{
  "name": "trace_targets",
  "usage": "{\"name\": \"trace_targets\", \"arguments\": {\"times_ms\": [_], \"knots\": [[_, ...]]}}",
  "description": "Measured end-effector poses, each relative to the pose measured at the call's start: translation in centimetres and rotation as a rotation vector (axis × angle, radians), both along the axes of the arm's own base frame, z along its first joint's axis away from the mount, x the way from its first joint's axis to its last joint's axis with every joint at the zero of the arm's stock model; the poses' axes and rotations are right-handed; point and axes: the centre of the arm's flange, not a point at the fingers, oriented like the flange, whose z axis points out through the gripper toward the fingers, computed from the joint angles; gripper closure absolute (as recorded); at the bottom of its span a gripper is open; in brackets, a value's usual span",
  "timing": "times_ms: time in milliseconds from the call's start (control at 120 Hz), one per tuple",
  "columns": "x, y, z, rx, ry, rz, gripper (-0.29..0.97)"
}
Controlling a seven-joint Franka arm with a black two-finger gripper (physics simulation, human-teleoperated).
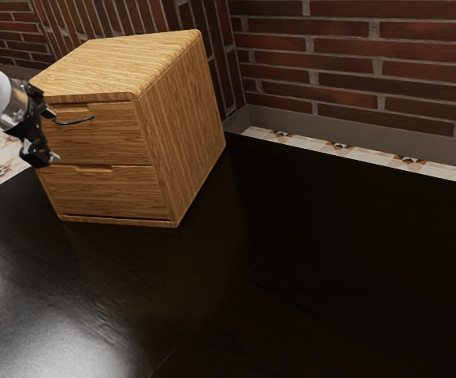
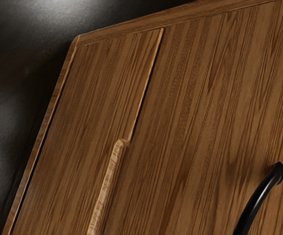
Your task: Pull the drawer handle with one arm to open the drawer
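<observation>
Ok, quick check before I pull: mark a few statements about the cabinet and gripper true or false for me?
1. The cabinet has two drawers, one above the other. True.
2. The top drawer is already pulled out. False: its front sits flush with the cabinet.
3. The top drawer carries a black handle. True.
4. The gripper is shut on the handle. False: it is open, its fingers apart at the handle's end on the exterior view's left.
5. The cabinet stands on a white table. False: the table is glossy black.
</observation>
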Motion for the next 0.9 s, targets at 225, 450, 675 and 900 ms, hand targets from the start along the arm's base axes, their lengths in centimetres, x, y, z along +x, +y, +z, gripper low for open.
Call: {"name": "trace_targets", "arguments": {"times_ms": [225,450,675,900], "knots": [[1.2,-0.1,-0.8,-0.006,0.009,-0.012,0.0],[1.7,-0.5,-0.5,-0.004,0.004,-0.021,0.0],[2.7,0.3,-1.1,-0.006,0.011,-0.02,0.0],[3.0,0.5,-1.8,-0.015,0.019,-0.019,0.0]]}}
